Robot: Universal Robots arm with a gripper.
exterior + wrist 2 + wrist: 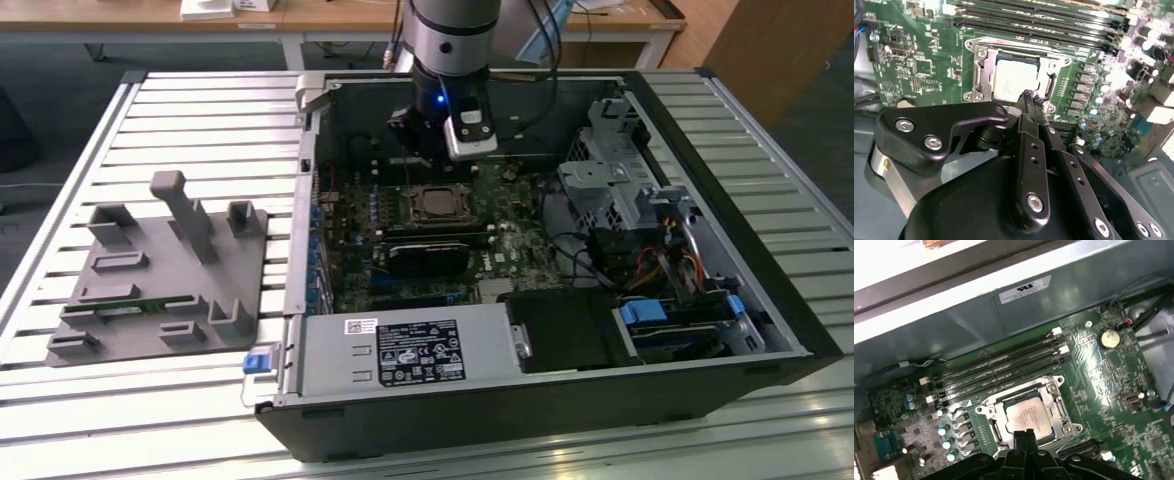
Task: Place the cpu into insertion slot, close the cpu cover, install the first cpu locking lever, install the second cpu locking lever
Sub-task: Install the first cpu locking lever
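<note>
The cpu [1026, 415] [1010, 82], a pale silver square, lies seated in the insertion slot [437, 205] on the green motherboard. The silver cpu cover [1060, 407] [978, 75] lies flat around it, framing the chip in its window. A thin metal lever [1068, 440] runs along one side of the socket. My gripper [1024, 432] [1029, 96] [447, 155] hovers just over the socket's edge, its black fingers pressed together with nothing between them.
Long black memory slots [999, 367] run beside the socket. A black graphics card [430, 258] sits nearer the power supply [400, 350]. Drive cage and cables [614, 175] fill the exterior view's right. A grey fixture [160, 270] stands outside the case.
</note>
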